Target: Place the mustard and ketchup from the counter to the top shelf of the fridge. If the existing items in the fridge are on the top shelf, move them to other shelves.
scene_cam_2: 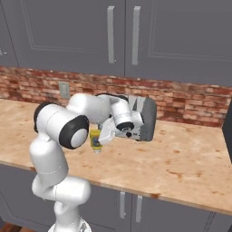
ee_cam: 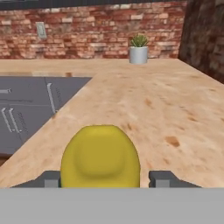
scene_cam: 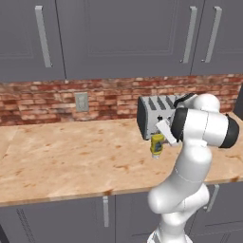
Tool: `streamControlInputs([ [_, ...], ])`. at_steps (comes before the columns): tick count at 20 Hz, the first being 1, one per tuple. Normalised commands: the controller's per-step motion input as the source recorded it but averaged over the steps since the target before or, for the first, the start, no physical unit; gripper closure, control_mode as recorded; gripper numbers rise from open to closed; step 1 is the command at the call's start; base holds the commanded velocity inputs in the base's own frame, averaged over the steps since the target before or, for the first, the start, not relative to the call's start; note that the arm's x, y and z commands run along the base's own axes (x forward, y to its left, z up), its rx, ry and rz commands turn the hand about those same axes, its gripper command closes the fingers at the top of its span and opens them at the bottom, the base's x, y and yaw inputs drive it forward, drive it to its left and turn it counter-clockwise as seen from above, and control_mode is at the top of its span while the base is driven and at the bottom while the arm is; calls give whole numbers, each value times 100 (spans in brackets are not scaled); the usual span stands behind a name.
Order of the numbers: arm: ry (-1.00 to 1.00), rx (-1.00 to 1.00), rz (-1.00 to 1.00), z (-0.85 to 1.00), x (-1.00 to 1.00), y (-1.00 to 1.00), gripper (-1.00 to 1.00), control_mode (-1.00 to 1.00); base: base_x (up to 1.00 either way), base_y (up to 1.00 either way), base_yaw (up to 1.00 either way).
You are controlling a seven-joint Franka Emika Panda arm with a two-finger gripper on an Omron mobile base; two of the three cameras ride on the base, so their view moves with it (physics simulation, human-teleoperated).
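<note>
Grey kitchen cupboards with silver handles hang above a red brick wall, and below them runs a light tan wood-grain surface. My hand, a white two-finger tool with small dark fingertips, reaches sideways over this surface from a bent white arm. Between the two tips sits a small squat yellow squeeze bottle of mustard, one tip just beside each flank. I cannot tell whether the tips are pressing it or only flanking it, so the hand's state is uncertain. From the base cameras the mustard hangs below my wrist with its pale cap pointing down, apparently clear of the surface.

Just behind the hand stands a silver toaster with dark slots. Further along the wall is a pale wall socket, and at the far end of the surface, seen from the hand, a small green plant in a grey pot.

My judgement is that the step is securing the mustard before carrying it to the fridge. To do it well I should squeeze evenly on both flanks, confirm the bottle does not slip or tilt, and draw away from the toaster before swinging wide.
</note>
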Motion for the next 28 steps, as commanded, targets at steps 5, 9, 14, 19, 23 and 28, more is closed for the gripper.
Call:
streamControlInputs([
  [5,-8,1,0,8,-39,0,100,-100,0,0,0],
  [9,-31,6,0,79,-91,0,100,-100,0,0,0],
  [14,-25,3,-7,100,-97,0,100,-100,0,0,0],
  [19,-4,-4,-16,100,-90,4,100,-100,0,0,0],
  [23,4,-3,-15,100,-100,0,100,-100,0,0,0],
  [28,21,0,-19,86,-100,5,100,-100,0,0,0],
])
